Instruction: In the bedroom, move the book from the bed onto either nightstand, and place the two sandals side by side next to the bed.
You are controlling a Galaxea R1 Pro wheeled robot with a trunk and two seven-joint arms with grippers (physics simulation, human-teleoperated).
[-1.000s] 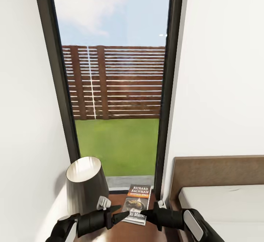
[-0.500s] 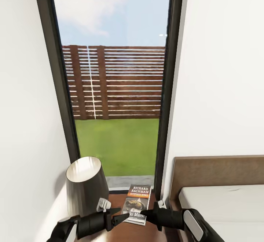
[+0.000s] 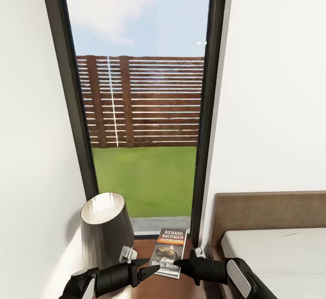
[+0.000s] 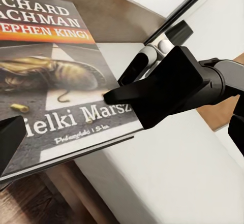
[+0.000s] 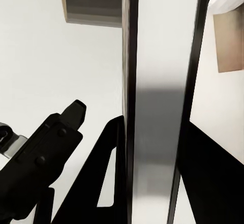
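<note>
Right jaws are closed on the book (image 3: pixel 169 251), one finger on each cover; left jaws are close beside it. The book is held up in the air, the nightstand (image 3: pixel 145 285) just beyond, lamp (image 3: pixel 105 229) beside, bed (image 3: pixel 276 249) to the right.

The book (image 3: pixel 169 252) has a smooth paper cover with a slight gloss, printed black, orange and white, and pale page edges. It is held in the right gripper, off the nightstand (image 3: pixel 158 287), whose worktop is dark reddish wood with a soft sheen. The lamp shade (image 3: pixel 105 226) beside it looks like brushed grey metal, streaked with light. The bed (image 3: pixel 271 240) has a matt brown wooden headboard and a plain, matt pale mattress. Both grippers, left (image 3: pixel 151 270) and right (image 3: pixel 179 263), are matt black plastic, smooth-faced. The window frame (image 3: pixel 206 109) is dark, satin-finished metal; the walls are flat matt white.
</note>
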